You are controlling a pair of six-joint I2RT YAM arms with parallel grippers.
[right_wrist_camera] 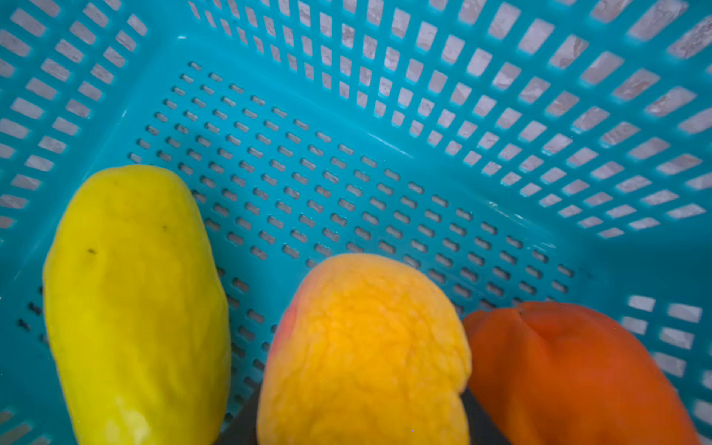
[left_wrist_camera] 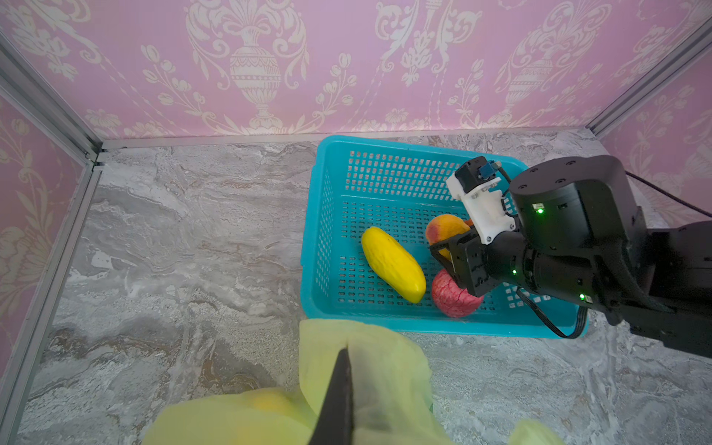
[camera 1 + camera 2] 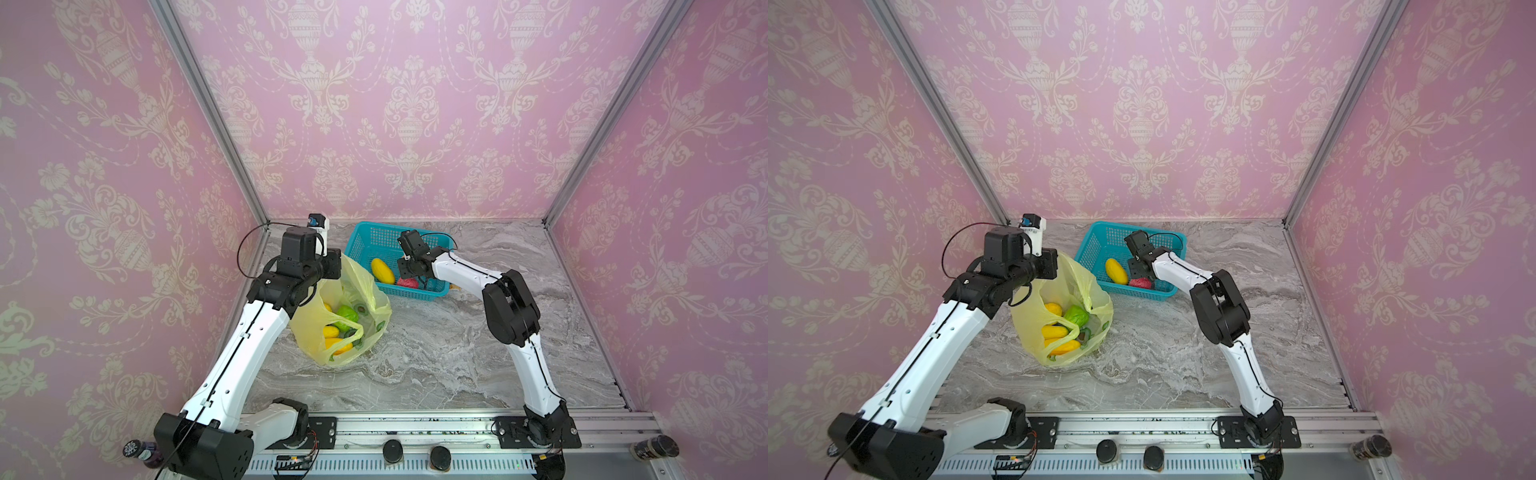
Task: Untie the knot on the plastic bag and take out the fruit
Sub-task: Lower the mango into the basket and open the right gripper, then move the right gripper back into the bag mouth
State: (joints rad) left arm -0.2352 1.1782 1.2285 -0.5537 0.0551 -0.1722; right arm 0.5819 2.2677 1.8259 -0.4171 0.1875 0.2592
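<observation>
The yellow-green plastic bag (image 3: 307,328) (image 3: 1027,328) stands at the left of the marble table with its mouth gaping; no knot shows. My left gripper (image 2: 346,352) is shut on the bag's upper edge (image 2: 385,370) and holds it up. Inside lie a green fruit (image 3: 347,313) and yellow fruits (image 3: 331,331). My right gripper (image 3: 409,270) (image 2: 447,250) reaches down into the teal basket (image 3: 365,237), shut on a round yellow-orange fruit (image 1: 362,346) just above the floor. A long yellow fruit (image 3: 382,270), a pink-red bumpy one (image 3: 408,283) and an orange one (image 1: 570,366) lie beside it.
The basket sits at the back centre, its near-left corner close to the bag. Pink walls with aluminium posts close in three sides. Dark bottles (image 3: 141,451) (image 3: 656,446) stand at the front corners beside the arm rail.
</observation>
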